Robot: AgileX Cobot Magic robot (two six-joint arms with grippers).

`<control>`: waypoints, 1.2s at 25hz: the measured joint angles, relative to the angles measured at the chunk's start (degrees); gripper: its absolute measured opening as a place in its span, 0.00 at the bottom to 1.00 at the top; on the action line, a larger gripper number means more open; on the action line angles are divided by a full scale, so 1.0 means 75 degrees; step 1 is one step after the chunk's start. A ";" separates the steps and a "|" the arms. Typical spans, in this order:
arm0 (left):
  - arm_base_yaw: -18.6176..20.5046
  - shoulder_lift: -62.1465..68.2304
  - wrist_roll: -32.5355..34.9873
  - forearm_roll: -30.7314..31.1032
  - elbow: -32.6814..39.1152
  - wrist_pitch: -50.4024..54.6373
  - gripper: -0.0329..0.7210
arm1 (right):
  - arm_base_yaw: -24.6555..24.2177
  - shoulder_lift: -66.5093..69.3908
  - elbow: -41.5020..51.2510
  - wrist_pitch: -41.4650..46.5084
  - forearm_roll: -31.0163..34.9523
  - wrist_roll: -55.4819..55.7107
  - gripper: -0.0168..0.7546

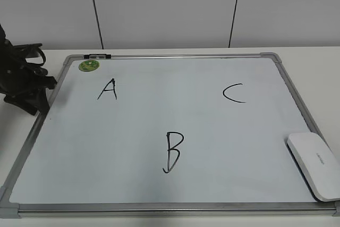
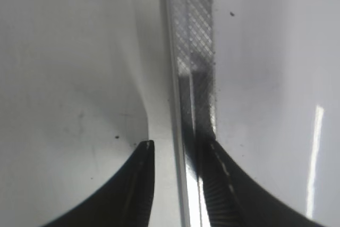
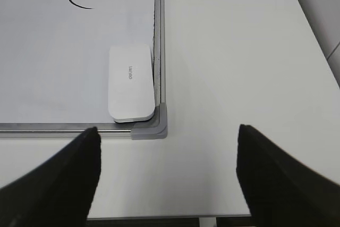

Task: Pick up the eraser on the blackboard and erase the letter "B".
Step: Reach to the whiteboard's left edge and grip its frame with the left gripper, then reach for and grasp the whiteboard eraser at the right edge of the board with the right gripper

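While the eraser [image 1: 314, 165] lies flat in the board's [image 1: 159, 131] near right corner, tight against the frame, nothing holds it. "B" [image 1: 172, 152] intact, low centre, well apart from eraser. Right gripper [image 3: 166, 179] spread wide, empty, over bare tabletop [image 3: 234, 51] short of the corner. Left gripper [image 2: 178, 155] low at the board's left frame, slightly parted, empty. Risk: frame crowds the eraser's outer side, so a finger may hit the rail and skid the eraser. "A" [image 1: 108, 89], "C" [image 1: 234, 93] and the green magnet [image 1: 88, 66] sit far from "B"; wide strokes could smear them. Path unobstructed.
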 joint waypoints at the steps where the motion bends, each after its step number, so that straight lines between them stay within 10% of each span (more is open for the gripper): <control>1: 0.0000 0.0017 0.0003 0.0000 0.0000 0.0011 0.36 | 0.0000 0.0000 0.0000 0.0000 0.0000 0.0000 0.79; 9: 0.0009 0.0017 -0.0045 -0.0172 -0.0026 0.0123 0.08 | 0.0000 0.0000 0.0000 0.0000 0.0000 0.0000 0.79; 30: 0.0018 0.0017 -0.0093 -0.0184 -0.0026 0.0140 0.08 | 0.0000 0.0000 0.0000 0.0000 0.0000 0.0000 0.79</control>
